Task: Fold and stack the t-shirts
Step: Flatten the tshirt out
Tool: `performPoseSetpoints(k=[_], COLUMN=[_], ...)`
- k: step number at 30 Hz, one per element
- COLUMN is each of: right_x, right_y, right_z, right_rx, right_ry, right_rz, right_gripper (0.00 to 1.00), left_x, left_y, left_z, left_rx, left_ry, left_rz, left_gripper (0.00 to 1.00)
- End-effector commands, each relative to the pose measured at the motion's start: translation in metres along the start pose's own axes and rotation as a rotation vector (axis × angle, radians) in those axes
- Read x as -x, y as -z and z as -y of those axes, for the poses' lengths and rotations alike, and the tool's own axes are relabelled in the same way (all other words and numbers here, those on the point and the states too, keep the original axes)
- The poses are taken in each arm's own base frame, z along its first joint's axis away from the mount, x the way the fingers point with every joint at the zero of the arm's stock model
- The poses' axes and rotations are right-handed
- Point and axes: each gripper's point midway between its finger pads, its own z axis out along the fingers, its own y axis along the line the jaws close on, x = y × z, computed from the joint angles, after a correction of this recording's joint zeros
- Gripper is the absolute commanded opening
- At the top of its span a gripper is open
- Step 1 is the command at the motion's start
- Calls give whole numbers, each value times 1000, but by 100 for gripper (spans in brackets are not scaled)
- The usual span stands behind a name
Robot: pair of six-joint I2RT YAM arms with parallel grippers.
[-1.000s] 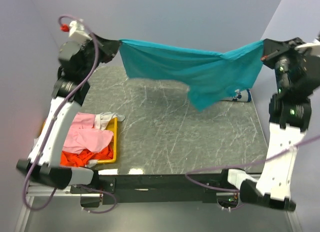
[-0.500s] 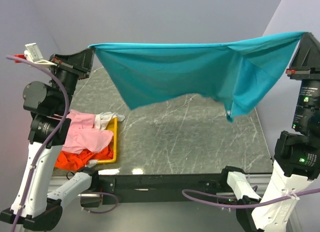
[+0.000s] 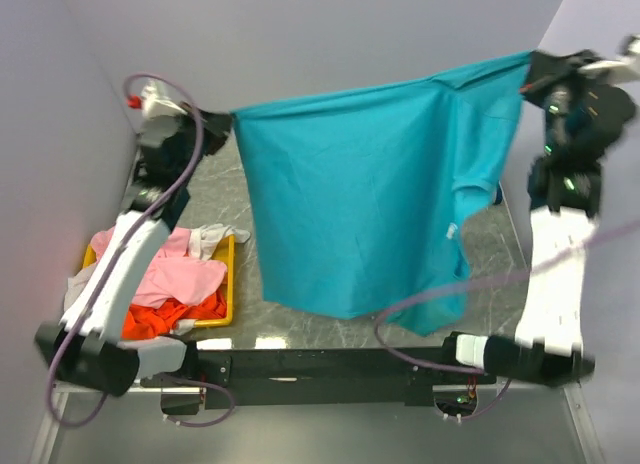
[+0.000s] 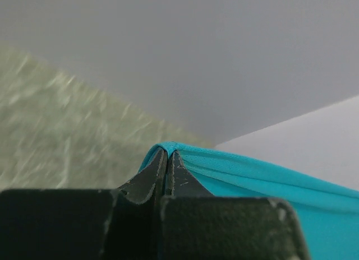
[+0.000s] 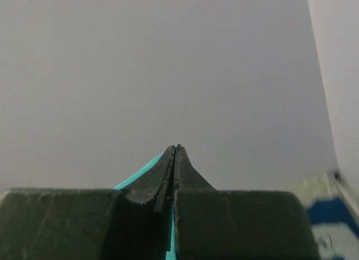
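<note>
teal t-shirt (image 3: 360, 204) held spread | left hand (image 3: 218, 119) clamped shut on 10 o'clock corner | right hand (image 3: 528, 76) clamped shut on 2 o'clock corner

Between your left pincer (image 3: 226, 117) and right pincer (image 3: 527, 74) the stretched teal t-shirt (image 3: 350, 214) curtains off all passage, a heaped yellow tray (image 3: 231, 284) blocks below the left one, and a folded blue-and-white t-shirt lies below the right.

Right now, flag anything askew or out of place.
The teal tee, stretched between the left gripper and right gripper, hangs unevenly: its right side is bunched. In the tray, tees spill over the rim.
</note>
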Motion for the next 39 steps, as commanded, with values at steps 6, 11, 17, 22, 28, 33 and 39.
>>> performPoseSetpoints(k=[6,11,17,22,28,33,39], right_x=[-270,-399,-406,-403,-407,-417,-418], right_y=[-94,-76,-21,35,94,128,150], right_z=[138,184,167,163,168,170,174], right_rx=[-209,-345,-315,-389,-446,-495,-522], right_ry=[-49,-58,-87,-89,-84,-120,-100], right_rz=[-578,-976,-1023,-1090,-1172,-1241,-1280], right_gripper=[26,74,81,79,75,70,70], left_x=[-140,-174,-192,-212,-207,-191,-153], left_y=[-96,-134,-115,-82,-75,-88,-99], left_z=[-181,-199,-184,-192,-205,-203,-229], left_rx=[364,413,417,517,575,563,623], left_ry=[7,-24,-15,-66,-106,-111,-112], left_rz=[-322,-463,-523,-535,-505,-459,-380], left_gripper=[43,75,81,86,94,95,96])
